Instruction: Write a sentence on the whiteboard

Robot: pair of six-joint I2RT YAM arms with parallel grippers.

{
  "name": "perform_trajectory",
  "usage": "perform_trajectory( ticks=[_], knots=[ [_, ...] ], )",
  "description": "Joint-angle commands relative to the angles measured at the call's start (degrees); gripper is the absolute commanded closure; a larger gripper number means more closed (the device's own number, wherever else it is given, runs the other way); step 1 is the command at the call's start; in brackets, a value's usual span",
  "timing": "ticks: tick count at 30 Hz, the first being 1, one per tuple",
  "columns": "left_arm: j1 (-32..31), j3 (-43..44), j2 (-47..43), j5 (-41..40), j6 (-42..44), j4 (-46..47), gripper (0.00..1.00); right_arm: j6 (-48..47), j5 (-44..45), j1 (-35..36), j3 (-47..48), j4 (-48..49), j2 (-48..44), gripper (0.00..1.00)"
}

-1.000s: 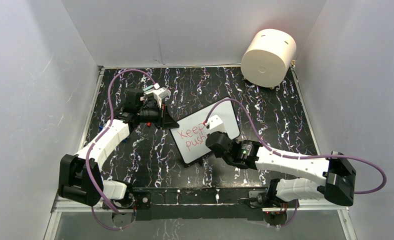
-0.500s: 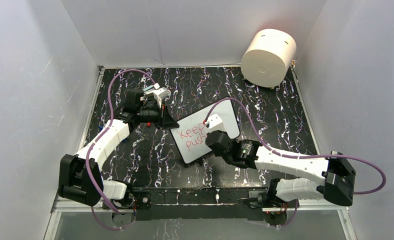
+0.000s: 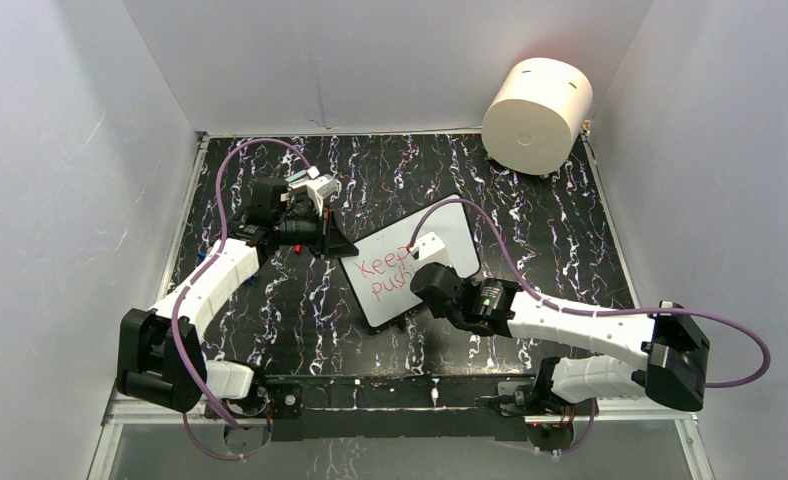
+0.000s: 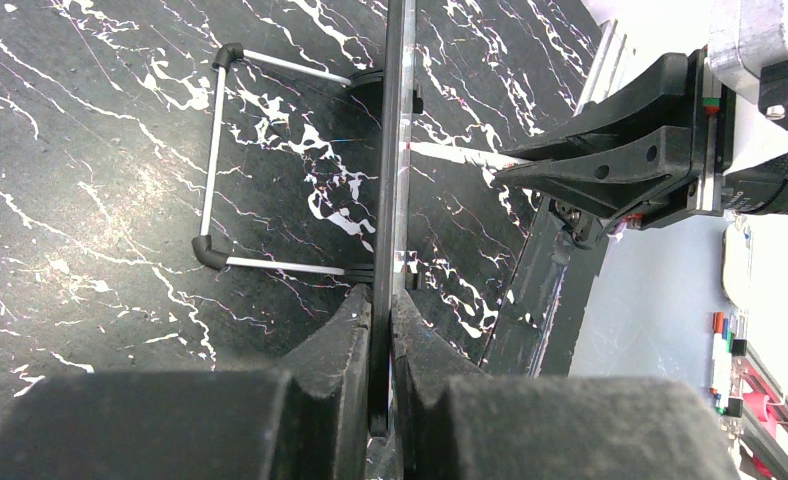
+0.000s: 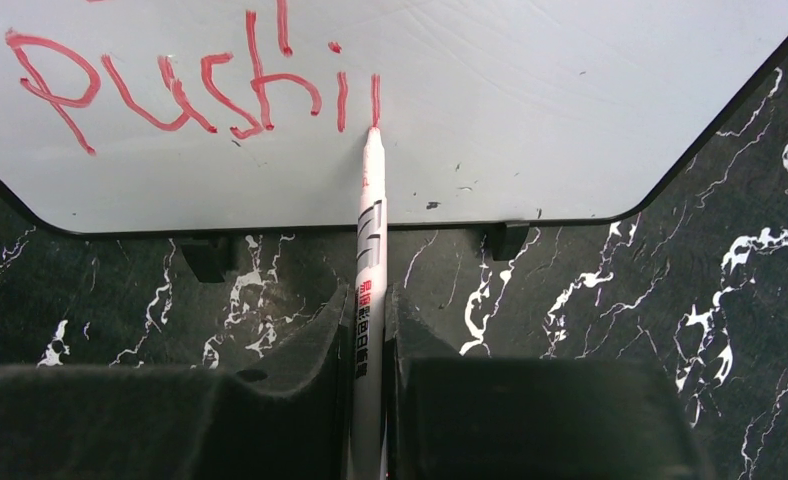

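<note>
The whiteboard [image 3: 452,232] lies tilted at the table's middle, and it also shows in the right wrist view [image 5: 530,110]. The sentence [image 3: 378,275] reads "Keep" above "push" in red. In the right wrist view the sentence [image 5: 190,95] shows "pushi" plus one more upright stroke. My right gripper [image 5: 369,320] is shut on a white marker [image 5: 370,230], whose red tip touches the board at the foot of that last stroke. My left gripper [image 4: 382,300] is shut on the whiteboard's edge [image 4: 395,150], seen edge-on; from above it [image 3: 342,245] sits at the board's left corner.
A cream cylinder [image 3: 537,115] stands at the back right corner. White walls close in the left, back and right sides. The board's wire foot [image 4: 215,160] rests on the black marbled table [image 3: 270,310].
My right arm has shifted slightly to the left with the marker against the board. My left arm and the board have not moved.
</note>
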Motion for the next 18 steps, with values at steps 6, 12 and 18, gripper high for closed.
perform_trajectory(
  ticks=[6,12,18],
  knots=[
    [-0.7,-0.6,1.6,-6.0,1.8,-4.4,1.0,0.8,1.1,-0.3,0.9,1.5,-0.1,1.0],
    [-0.7,-0.6,1.6,-5.9,1.8,-4.4,1.0,-1.0,2.5,-0.4,1.5,3.6,0.2,1.0],
    [-0.7,-0.6,1.6,-5.8,1.9,-4.4,1.0,-1.9,3.0,-0.5,2.1,4.6,0.6,1.0]
  ],
)
